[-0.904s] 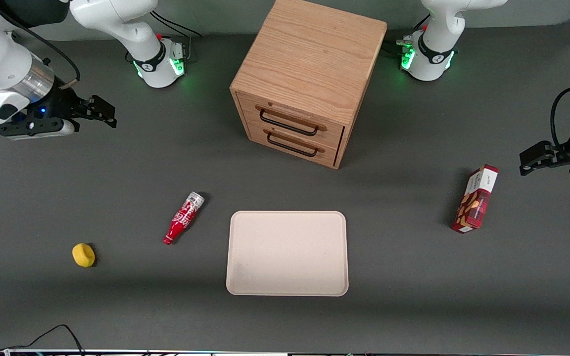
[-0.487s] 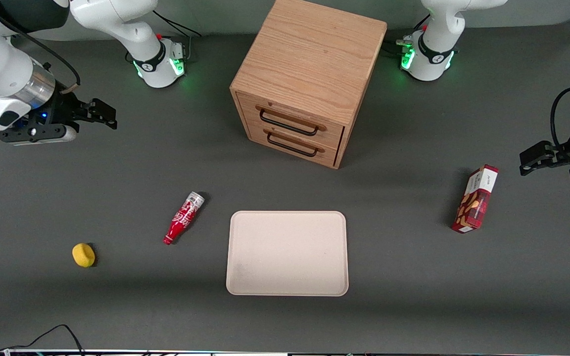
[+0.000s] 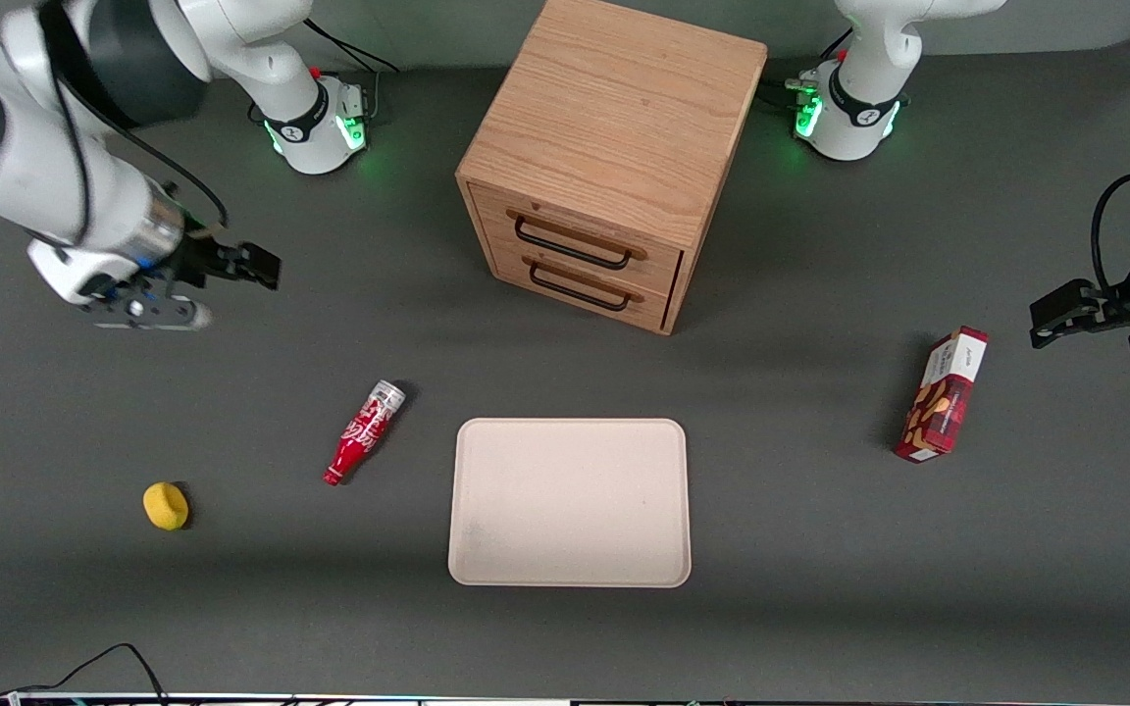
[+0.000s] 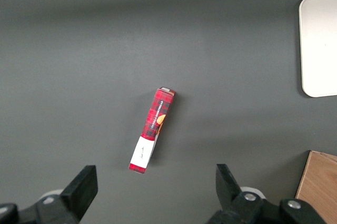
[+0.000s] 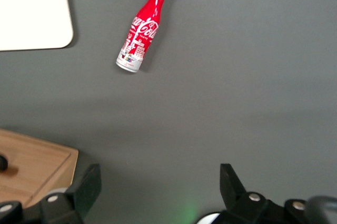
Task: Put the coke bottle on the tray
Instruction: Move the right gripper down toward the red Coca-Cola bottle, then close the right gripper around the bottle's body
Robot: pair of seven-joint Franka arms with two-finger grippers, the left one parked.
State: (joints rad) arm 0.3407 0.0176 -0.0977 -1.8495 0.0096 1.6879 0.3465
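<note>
Here the coke bottle (image 3: 365, 432) lies on its side on the table, just beside the tray (image 3: 570, 502) and apart from it, cap nearest the front camera. The gripper (image 3: 253, 265) hovers spread and empty, farther back. Best approach: descend over the body, fingers straddling its width.

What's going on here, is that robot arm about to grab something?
It looks that way. The gripper hangs open above the table, not touching anything, farther from the camera than the coke bottle. The bottle lies on its side on the table beside the tray, which has nothing on it. A yellow ball, a wooden drawer cabinet and a red snack box sit untouched.
</note>
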